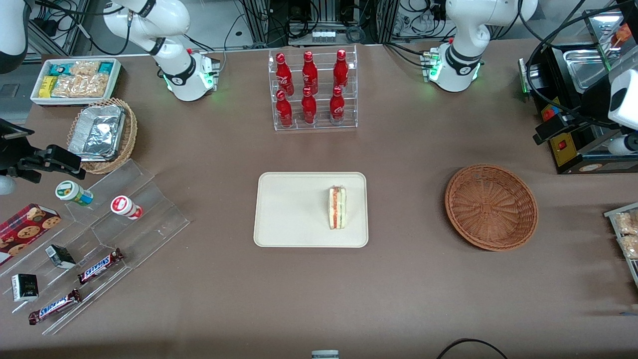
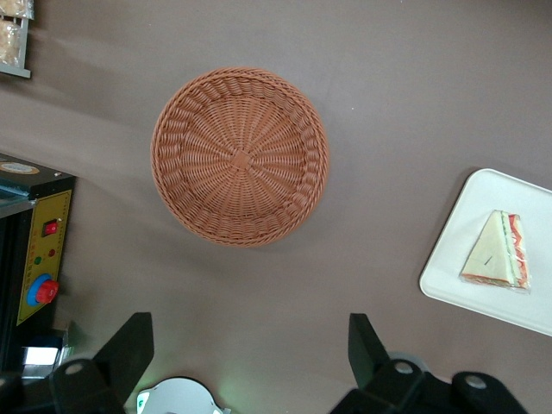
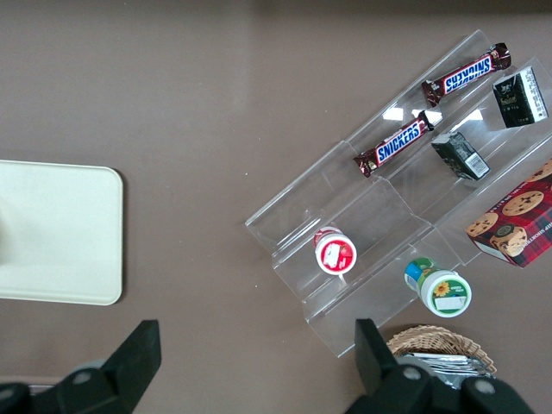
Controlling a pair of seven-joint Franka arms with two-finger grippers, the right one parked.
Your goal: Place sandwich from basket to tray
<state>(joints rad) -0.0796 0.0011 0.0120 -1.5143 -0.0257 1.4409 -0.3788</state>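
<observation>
The gripper [image 2: 250, 362] hangs high over the bench, jaws spread wide and empty, looking down on the bare wicker basket [image 2: 240, 156]. The sandwich [image 1: 337, 207] lies on the cream tray [image 1: 284, 209]. Placement is still to be done.

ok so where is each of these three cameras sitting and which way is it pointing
Front view: high, facing both arm bases, looking down on the table; sandwich on tray, basket empty.
Left wrist view: on the working arm, looking straight down at the basket; its open hand shows.
Right wrist view: on the parked arm, looking down at the clear snack stand.
Shared: all three show the tray.
</observation>
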